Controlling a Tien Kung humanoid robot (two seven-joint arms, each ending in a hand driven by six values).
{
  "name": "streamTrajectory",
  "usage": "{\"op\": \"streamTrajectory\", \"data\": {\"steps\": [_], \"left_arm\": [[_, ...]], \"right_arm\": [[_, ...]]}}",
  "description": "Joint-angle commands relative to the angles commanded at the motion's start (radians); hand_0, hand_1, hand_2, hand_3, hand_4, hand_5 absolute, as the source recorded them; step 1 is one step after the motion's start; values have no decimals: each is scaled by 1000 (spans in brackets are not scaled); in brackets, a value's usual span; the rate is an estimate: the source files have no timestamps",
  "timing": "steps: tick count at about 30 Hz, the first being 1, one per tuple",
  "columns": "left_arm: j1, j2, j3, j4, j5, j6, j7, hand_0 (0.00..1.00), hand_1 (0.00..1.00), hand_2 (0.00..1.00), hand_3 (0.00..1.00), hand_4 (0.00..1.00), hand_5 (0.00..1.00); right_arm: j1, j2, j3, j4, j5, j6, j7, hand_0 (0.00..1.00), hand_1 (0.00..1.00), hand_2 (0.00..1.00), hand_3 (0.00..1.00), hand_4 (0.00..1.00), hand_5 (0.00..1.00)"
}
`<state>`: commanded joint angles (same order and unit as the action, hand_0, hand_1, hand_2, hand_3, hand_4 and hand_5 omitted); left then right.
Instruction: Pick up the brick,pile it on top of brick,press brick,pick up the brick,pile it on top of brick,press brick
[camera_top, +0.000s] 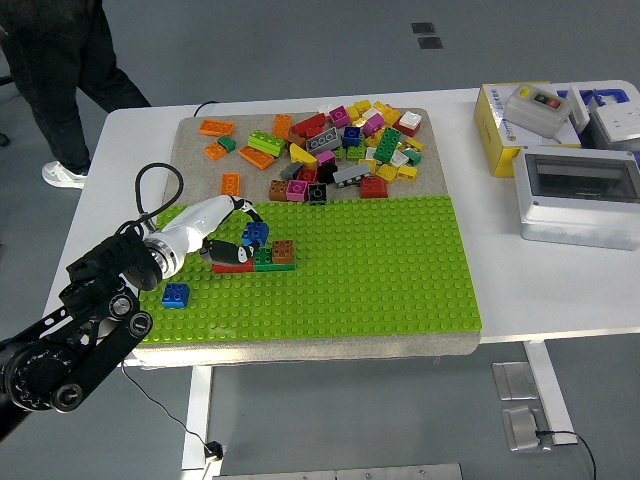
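Item: blue brick (255, 233), in my left hand (232, 243).
I am gripping it between my fingertips, holding it over the red-green-brown brick row (255, 260) on the green baseplate (380, 270).

A black left arm (70, 340) with round joints is seen, ending in a white-shelled left hand (215, 235) with black fingertips; a black cable (150, 185) is looped over the wrist.

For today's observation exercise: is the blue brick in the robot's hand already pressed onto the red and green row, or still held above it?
Cannot tell. The left hand is shut on the blue brick, right at the red and green row, but its fingers hide any contact.
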<state>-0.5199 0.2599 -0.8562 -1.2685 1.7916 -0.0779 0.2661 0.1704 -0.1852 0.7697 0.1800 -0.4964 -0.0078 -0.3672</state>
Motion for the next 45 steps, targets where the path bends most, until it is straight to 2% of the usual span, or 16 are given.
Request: {"op": "streamTrajectory", "data": {"steps": [6, 19, 45], "left_arm": [[6, -4, 2, 21, 1, -3, 3, 998, 953, 909, 544, 608, 105], [13, -1, 7, 11, 6, -5, 12, 998, 953, 908, 549, 615, 109], [11, -9, 32, 38, -9, 5, 1, 998, 953, 907, 550, 639, 121]], "right_arm": [[0, 0, -8, 0, 8, 0, 4, 729, 667, 645, 849, 661, 998], [-3, 0, -16, 0, 16, -2, 9, 729, 667, 645, 848, 660, 998], [-2, 2, -29, 0, 28, -4, 16, 730, 666, 645, 848, 661, 998]]}}
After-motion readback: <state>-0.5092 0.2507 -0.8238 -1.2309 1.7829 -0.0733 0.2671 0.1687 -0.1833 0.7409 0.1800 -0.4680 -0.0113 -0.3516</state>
